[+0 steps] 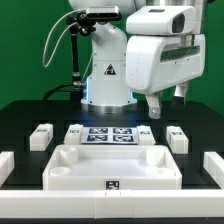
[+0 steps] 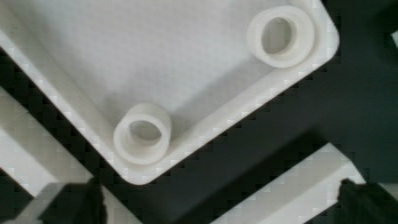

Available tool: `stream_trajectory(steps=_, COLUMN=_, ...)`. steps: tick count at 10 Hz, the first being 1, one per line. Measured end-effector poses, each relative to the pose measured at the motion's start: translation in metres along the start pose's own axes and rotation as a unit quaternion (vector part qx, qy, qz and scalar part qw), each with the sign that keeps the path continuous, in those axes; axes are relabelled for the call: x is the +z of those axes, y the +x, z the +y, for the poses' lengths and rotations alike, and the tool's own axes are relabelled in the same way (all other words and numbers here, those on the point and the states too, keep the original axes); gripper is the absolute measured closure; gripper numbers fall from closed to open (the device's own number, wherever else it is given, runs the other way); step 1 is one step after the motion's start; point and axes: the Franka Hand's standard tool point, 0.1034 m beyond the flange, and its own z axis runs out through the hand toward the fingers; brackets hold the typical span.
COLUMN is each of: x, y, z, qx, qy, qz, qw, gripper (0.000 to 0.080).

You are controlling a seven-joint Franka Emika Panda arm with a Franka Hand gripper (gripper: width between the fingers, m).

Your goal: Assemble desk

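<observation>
Green curtain hangs behind a black table, and the white arm rises from the far side. The panel lies near the front edge, rim up, its long axis running from the exterior view's left to its right, with a small tag on the front wall. Just behind it lies the marker board. Loose legs sit apart on the table: one just beside the board on the exterior view's right, another further out that way, and two more on the left. The gripper hangs in the air near the panel's front right corner and touching nothing. From the wrist, one corner of the panel fills the picture, showing two round sockets, and the dark fingertips stand spread wide with nothing between them. I'd judge the next move depends on this: the panel lies forward of and below the fingers, its corner edge crossing them on a slant, so the wrist must square up before closing.
</observation>
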Motion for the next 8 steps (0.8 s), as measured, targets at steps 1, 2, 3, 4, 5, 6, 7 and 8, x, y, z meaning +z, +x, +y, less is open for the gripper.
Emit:
stream_trajectory(steps=1, x=0.0000, y=0.0000, z=0.0000, qx=0.000, qy=0.000, qz=0.000, qw=1.000, gripper=0.0150)
stream_trajectory(steps=2, x=0.0000, y=0.0000, z=0.0000, qx=0.000, qy=0.000, qz=0.000, qw=1.000, gripper=0.0150)
stream_trajectory(steps=3, x=0.0001, y=0.0000, z=0.0000, qx=0.000, qy=0.000, qz=0.000, qw=1.000, gripper=0.0150)
stream_trajectory(steps=4, x=0.0001, y=0.0000, z=0.0000, qx=0.000, qy=0.000, qz=0.000, qw=1.000, gripper=0.0150)
stream_trajectory(steps=5, x=0.0002, y=0.0000, z=-0.0001, qx=0.000, qy=0.000, qz=0.000, qw=1.000, gripper=0.0150)
stream_trajectory(steps=6, x=0.0002, y=0.0000, z=-0.0001, qx=0.000, qy=0.000, qz=0.000, qw=1.000, gripper=0.0150)
stream_trajectory(steps=7, x=0.0003, y=-0.0001, z=-0.0001, qx=-0.001, qy=0.000, qz=0.000, qw=1.000, gripper=0.0150)
stream_trajectory(steps=8, x=0.0005, y=-0.0016, z=0.0009, qx=-0.018, qy=0.000, qz=0.000, qw=1.000, gripper=0.0150)
